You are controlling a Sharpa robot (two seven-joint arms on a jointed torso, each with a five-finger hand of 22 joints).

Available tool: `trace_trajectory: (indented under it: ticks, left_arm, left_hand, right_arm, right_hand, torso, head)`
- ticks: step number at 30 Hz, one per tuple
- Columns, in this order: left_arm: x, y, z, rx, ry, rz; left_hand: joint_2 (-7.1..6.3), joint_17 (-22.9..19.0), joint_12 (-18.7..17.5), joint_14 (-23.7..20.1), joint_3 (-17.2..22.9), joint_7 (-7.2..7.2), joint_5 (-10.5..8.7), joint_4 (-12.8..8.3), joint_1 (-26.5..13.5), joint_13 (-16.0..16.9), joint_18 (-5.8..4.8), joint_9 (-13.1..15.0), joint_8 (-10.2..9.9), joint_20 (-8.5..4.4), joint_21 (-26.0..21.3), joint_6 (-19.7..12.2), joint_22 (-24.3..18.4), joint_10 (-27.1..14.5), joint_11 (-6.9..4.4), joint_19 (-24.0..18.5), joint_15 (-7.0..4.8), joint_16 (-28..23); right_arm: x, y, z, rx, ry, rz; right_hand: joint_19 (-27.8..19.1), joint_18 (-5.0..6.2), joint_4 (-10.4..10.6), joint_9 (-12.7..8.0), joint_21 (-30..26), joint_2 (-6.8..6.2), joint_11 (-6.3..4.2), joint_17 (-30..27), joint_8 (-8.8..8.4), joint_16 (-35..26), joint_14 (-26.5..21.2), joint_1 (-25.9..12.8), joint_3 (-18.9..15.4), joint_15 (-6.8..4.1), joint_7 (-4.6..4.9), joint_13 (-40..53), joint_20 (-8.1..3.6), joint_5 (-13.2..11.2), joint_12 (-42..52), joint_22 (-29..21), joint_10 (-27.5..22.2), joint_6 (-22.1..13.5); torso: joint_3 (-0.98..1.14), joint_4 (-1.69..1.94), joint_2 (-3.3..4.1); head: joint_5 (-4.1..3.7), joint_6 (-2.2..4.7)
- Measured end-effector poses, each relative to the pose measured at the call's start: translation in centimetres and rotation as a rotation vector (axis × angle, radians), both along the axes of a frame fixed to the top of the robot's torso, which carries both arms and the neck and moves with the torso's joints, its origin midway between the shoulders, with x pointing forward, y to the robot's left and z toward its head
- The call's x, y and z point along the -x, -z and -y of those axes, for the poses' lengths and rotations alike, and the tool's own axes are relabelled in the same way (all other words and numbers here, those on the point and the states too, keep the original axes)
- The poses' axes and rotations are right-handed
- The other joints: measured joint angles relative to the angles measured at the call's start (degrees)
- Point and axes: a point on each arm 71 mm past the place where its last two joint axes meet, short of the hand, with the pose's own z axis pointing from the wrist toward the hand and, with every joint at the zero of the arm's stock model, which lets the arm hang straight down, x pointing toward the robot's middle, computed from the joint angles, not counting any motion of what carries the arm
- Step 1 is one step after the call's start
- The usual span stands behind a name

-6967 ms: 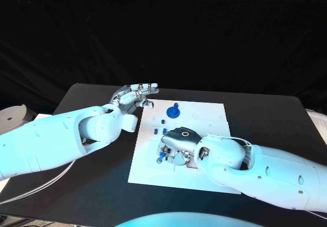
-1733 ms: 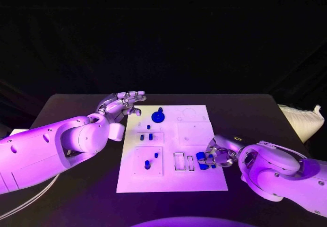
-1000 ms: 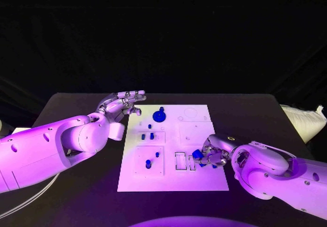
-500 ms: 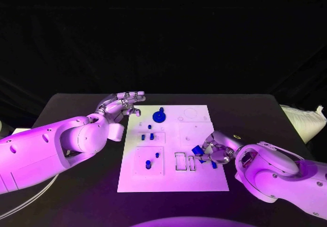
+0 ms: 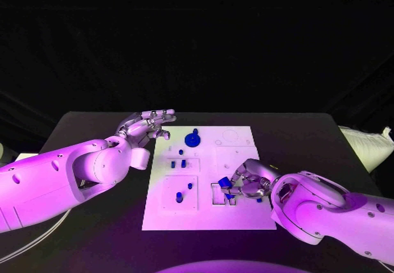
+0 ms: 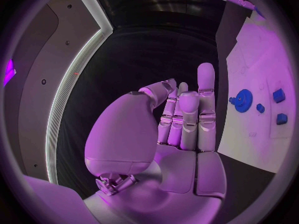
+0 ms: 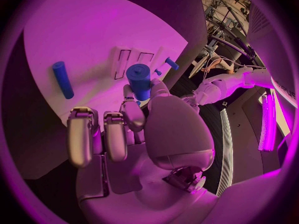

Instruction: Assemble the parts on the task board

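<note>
Blue cylinder (image 7: 139, 80) in right hand (image 5: 249, 183) above task board (image 5: 205, 216)

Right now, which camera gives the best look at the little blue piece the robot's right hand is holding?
The right wrist view: the blue cylinder stands large and clear, pinched at the fingertips of the right hand. The head view shows it as a small blue spot, partly hidden by that hand. In the left wrist view I cannot pick it out.

- right hand (image 7: 134, 129) pinches blue cylinder part (image 7: 139, 80) between thumb and a finger, other fingers (image 7: 79, 137) curled
- task board (image 7: 93, 30) beyond, two slots (image 7: 132, 59) near held part
- second blue cylinder (image 7: 62, 79) lying loose on board
</note>
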Motion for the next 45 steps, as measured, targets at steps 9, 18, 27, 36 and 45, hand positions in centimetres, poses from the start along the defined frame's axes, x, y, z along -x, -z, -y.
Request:
trace_trajectory:
  ticks: [9,18,27,36,45]
  left_arm:
    - [0.0,0.0,0.0,0.001,0.002,-0.001]
    - [0.0,0.0,0.0,0.001,0.003,-0.001]
    - [0.1,0.0,0.0,0.001,0.003,-0.001]
    - [0.1,0.0,0.0,0.001,0.003,-0.002]
    - [0.1,0.0,0.0,0.001,0.003,-0.002]
  left_hand:
    - [0.0,0.0,0.0,0.0,0.0,0.0,-0.19,0.0,0.0,0.0,0.0,0.0,0.0,0.0,0.0,0.0,0.0,0.0,0.0,0.0,0.0,0.0]
    - [0.11,-0.04,0.0,0.0,-0.02,0.02,-0.19,-0.02,-0.11,0.0,-0.01,0.0,0.0,0.0,0.0,-0.01,0.0,0.0,0.0,0.0,0.0,0.0]
    - [0.3,-0.16,0.0,0.0,-0.17,0.21,-0.19,-0.17,-0.3,0.0,-0.01,0.0,0.0,0.0,0.0,-0.21,-0.05,-0.2,0.2,0.0,0.0,0.0]
    - [0.3,-0.16,0.0,0.0,-0.17,0.21,-0.19,-0.17,-0.3,0.0,0.0,0.0,0.0,0.0,0.0,-0.21,-0.05,-0.2,0.2,0.0,0.0,0.0]
    - [0.3,-0.15,0.0,0.0,-0.16,0.21,-0.19,-0.16,-0.3,0.0,-0.01,0.0,0.0,0.0,0.0,-0.21,-0.05,-0.2,0.2,0.0,0.0,0.0]
  right_arm:
    - [-0.2,0.6,-0.8,0.007,-0.019,-0.031]
    - [-0.4,0.8,-0.9,0.041,-0.039,-0.036]
    - [-0.4,0.9,-1.1,0.068,-0.057,-0.025]
    - [-0.6,0.8,-1.2,0.084,-0.065,0.0]
    - [-0.4,0.5,-1.4,0.089,-0.078,0.024]
  right_hand:
    - [-0.01,0.0,0.17,0.02,0.0,1.57,-0.32,-0.01,0.92,0.0,-0.09,-1.57,-1.41,-0.51,0.4,1.02,-0.41,1.87,0.02,-0.01,-0.32,0.4]
    - [0.0,0.0,0.22,2.57,-0.01,2.66,-0.41,-0.01,1.35,0.0,-0.07,-2.69,-2.81,-0.53,0.4,3.25,-0.82,0.32,0.02,-0.01,-0.4,0.41]
    - [-0.01,0.0,0.25,5.45,-0.01,2.91,-0.6,-0.02,2.34,0.0,0.13,-8.13,-6.68,-1.12,-1.68,5.56,-0.82,-10.08,4.42,-0.02,-0.64,2.92]
    - [0.0,0.0,0.45,6.57,-0.01,1.15,-2.05,-0.03,2.34,0.0,0.19,-13.32,-9.5,-1.47,-1.59,12.75,-0.82,-20.5,3.9,-0.03,0.83,2.38]
    - [-0.01,0.0,-2.32,7.66,-0.01,0.51,-2.05,-0.03,2.34,0.0,0.19,-5.86,-7.54,-1.46,-1.8,13.0,-0.82,-18.88,3.93,-0.03,0.83,2.18]
  torso:
    - [0.03,0.02,0.02]
    - [0.1,0.04,0.05]
    - [0.13,0.07,0.05]
    - [0.13,0.09,0.05]
    - [0.19,0.1,0.07]
  head:
    - [0.2,-0.12]
    - [0.36,-0.23]
    - [0.4,-0.3]
    - [0.41,-0.23]
    - [0.38,-0.2]
